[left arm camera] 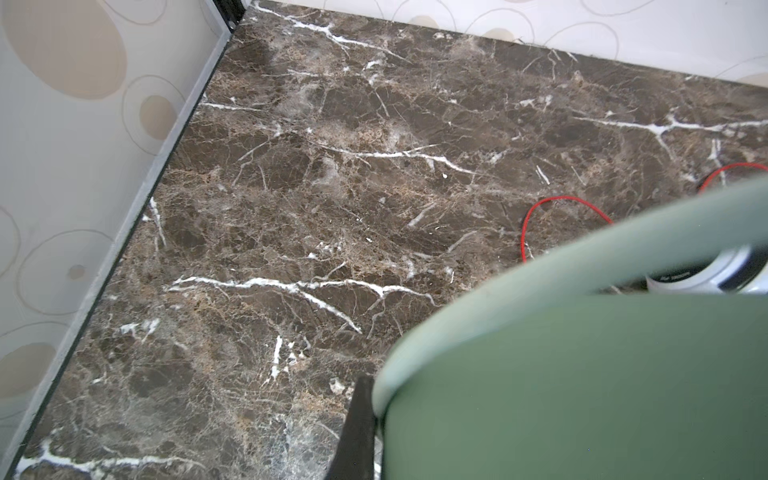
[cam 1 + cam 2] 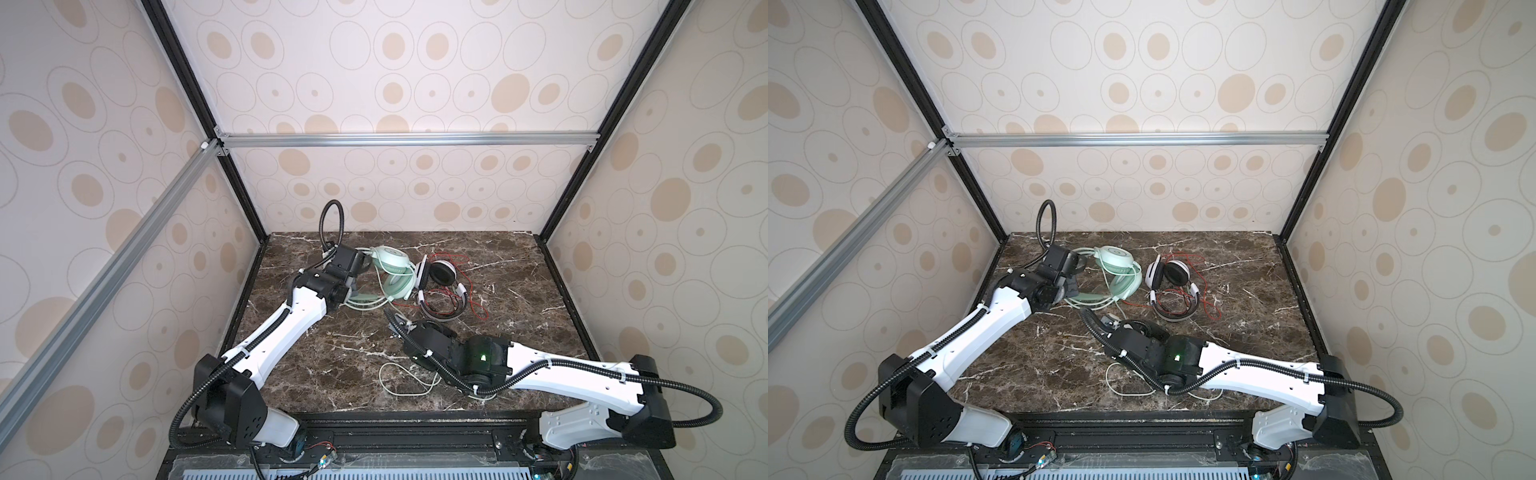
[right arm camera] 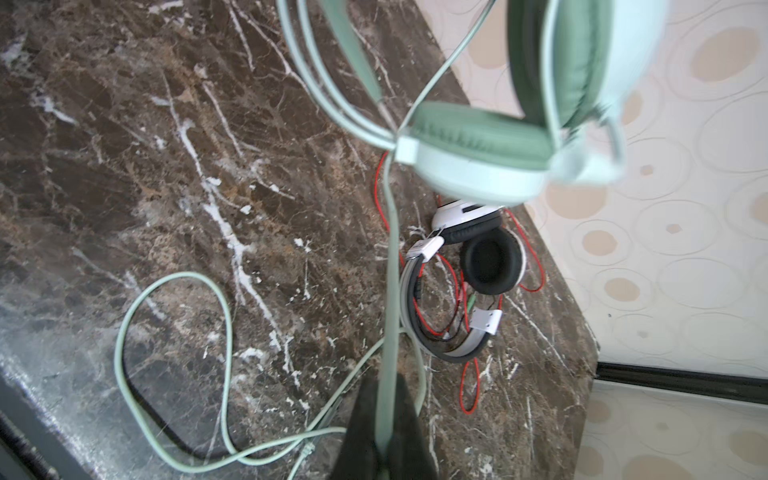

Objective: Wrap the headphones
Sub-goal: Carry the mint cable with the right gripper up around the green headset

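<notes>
While your left tool (image 2: 352,289) is clamped shut against the green headphones (image 2: 392,270), toward the back of the table (image 2: 519,286) and left of its middle, your right tool (image 3: 384,419) is closed on the green cable (image 3: 388,291). The cable runs straight from that tool to an ear cup. By the look of it you are early in the winding, since much of the cable lies slack in a loop near the table's front edge. Next you need to carry the pinched cable round the headband without losing tension. The white-and-black headphones (image 2: 440,291) and their red cable (image 2: 478,309) lie untouched at the table's middle back. You cannot see exactly where the left tool bites, and part of the loop is hidden under your right arm.
</notes>
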{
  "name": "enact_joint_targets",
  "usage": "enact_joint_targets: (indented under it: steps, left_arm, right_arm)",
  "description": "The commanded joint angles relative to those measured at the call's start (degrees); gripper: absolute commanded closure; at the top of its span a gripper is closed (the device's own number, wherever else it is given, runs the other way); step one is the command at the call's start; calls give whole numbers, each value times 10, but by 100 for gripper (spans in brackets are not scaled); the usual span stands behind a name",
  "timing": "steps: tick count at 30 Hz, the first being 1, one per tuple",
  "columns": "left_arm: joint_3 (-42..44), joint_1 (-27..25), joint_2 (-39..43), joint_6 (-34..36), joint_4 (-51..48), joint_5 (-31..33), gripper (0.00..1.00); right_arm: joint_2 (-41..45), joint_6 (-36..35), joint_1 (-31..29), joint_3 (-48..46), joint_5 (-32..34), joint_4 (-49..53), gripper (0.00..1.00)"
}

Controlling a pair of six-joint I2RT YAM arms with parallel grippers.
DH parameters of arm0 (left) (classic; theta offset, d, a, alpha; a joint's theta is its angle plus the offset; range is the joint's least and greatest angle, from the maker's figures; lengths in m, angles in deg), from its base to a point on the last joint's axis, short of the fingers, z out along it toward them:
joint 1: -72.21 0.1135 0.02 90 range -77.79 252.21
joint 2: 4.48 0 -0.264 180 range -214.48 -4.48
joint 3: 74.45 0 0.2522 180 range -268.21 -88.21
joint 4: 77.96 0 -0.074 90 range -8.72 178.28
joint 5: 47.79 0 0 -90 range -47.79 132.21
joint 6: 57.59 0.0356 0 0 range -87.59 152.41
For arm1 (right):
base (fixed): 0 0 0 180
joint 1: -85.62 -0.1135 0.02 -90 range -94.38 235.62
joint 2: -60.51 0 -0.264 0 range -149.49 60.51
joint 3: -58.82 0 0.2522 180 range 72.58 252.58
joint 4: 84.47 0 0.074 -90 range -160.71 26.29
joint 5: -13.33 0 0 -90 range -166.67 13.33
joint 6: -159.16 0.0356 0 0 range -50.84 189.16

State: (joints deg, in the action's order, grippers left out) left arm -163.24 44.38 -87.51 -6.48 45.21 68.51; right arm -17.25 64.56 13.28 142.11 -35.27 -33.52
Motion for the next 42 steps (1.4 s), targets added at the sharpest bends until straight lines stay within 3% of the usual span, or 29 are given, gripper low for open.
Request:
enact_joint_targets:
  steps: [1, 4, 11, 13, 15, 19, 27, 31, 35, 37, 39, 42]
  left_arm:
    - [-33, -12, -7, -46, -18, 81, 100]
    - [-23, -25, -7, -50, -18, 79, 100]
    - [-11, -36, -3, -49, -5, 69, 100]
    - [-13, -36, -5, -45, -5, 67, 100]
    - [-14, -37, -7, -40, -5, 68, 100]
    - [-6, -37, -6, -33, 0, 72, 100]
    - [10, -37, -3, -24, 0, 89, 100]
    - [16, -37, 1, -6, 8, 83, 100]
    - [20, -37, 7, 13, 14, 76, 100]
    - [21, -37, 10, 15, 11, 80, 100]
    - [21, -37, 12, 14, 6, 84, 100]
    - [22, -37, 17, 13, 5, 84, 100]
  right_arm:
    - [-19, -60, -6, 45, 102, 24, 100]
    - [-36, -145, -6, 36, 184, -95, 100]
    - [-92, -515, -4, -40, 278, -642, 100]
    - [-109, -601, 0, -50, 279, -796, 90]
    - [-123, -647, 7, -53, 269, -879, 88]
    - [-120, -668, 17, -40, 253, -910, 80]
    - [-44, -601, 35, -39, 234, -810, 80]
    - [10, -532, 59, -46, 214, -724, 80]
    - [63, -381, 99, -30, 169, -544, 82]
    - [88, -262, 128, -13, 136, -410, 77]
    - [112, -146, 160, -9, 60, -284, 63]
    - [156, -27, 211, -46, -191, -179, 45]
